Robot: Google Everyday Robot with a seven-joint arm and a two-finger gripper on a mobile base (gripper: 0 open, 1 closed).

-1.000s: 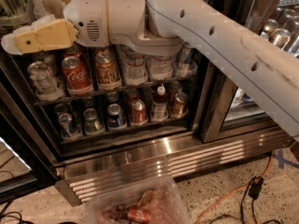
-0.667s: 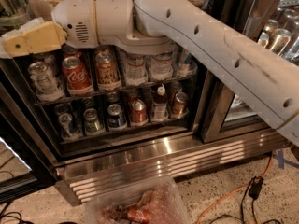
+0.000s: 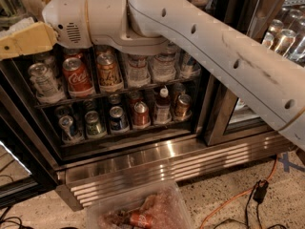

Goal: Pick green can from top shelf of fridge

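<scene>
My gripper (image 3: 16, 42), with yellowish fingers, is at the far left in front of the fridge's (image 3: 143, 159) open upper part, on a white arm (image 3: 200, 37) that crosses the view. The top shelf is at the upper edge, mostly hidden behind the arm. A greenish shape (image 3: 10, 3) shows above the gripper, cut off by the frame; I cannot tell whether it is the green can. Below the gripper a rack (image 3: 143, 87) holds a silver can (image 3: 43, 80), a red Coca-Cola can (image 3: 76, 75) and an orange-brown can (image 3: 108, 70).
A lower rack (image 3: 119, 132) holds several small cans and a bottle (image 3: 163, 104). A second cooler section with cans (image 3: 281, 37) is at the right. A clear plastic bin (image 3: 143, 211) lies on the floor in front. An orange cable (image 3: 238, 197) runs across the floor at the right.
The arm and gripper have shifted a little to the left, so the fingertips now reach the frame's left edge. The cans have not moved.
</scene>
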